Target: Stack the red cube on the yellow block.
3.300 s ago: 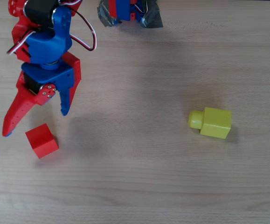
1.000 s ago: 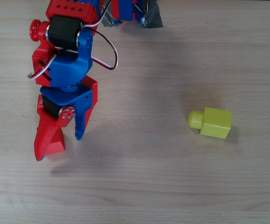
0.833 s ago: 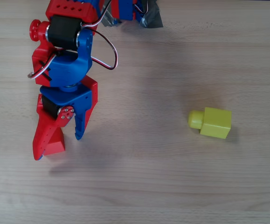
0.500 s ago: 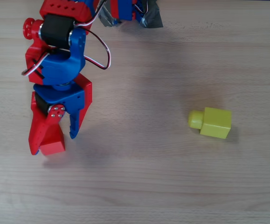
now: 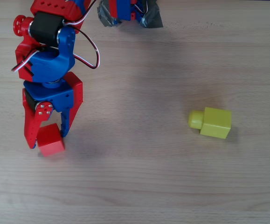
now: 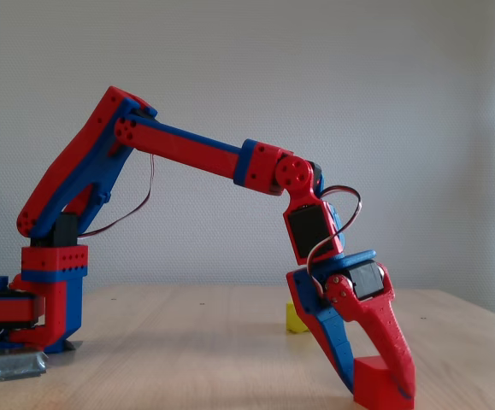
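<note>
The red cube (image 5: 51, 146) rests on the wooden table at the left of the overhead view, between my gripper's (image 5: 48, 140) red finger and blue finger, which press against its two sides. In the fixed view the red cube (image 6: 380, 383) sits on the tabletop under my gripper (image 6: 377, 391), which points steeply down. The yellow block (image 5: 215, 122) lies far to the right in the overhead view, on its side with its round stud pointing left. In the fixed view the yellow block (image 6: 295, 318) peeks out behind the gripper.
The arm's base (image 5: 125, 11) is held down with grey tape at the table's top edge; in the fixed view the base (image 6: 46, 299) stands at the left. Bare wooden table (image 5: 139, 163) stretches between cube and block.
The gripper came down over the red cube, shifted left, and its red finger swung inward until both fingers met the cube. The cube turned slightly. The yellow block stayed put.
</note>
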Robot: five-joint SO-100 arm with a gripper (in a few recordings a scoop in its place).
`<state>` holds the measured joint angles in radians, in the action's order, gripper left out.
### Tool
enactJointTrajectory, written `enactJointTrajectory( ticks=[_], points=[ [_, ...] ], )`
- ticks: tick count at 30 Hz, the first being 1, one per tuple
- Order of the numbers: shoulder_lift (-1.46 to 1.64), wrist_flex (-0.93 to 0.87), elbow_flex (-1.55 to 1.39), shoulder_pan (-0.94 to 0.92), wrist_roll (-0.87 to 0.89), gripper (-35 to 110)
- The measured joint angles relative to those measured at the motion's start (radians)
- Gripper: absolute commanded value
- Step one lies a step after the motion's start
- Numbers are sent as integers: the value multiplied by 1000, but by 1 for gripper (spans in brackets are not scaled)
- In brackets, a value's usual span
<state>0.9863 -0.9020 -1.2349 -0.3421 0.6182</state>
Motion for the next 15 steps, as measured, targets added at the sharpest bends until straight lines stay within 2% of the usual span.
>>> enactJointTrajectory(
  ticks=[3, 15],
  points=[
    [0, 0, 0, 0, 6, 11],
    [11, 28, -32, 18, 29, 4]
  ],
)
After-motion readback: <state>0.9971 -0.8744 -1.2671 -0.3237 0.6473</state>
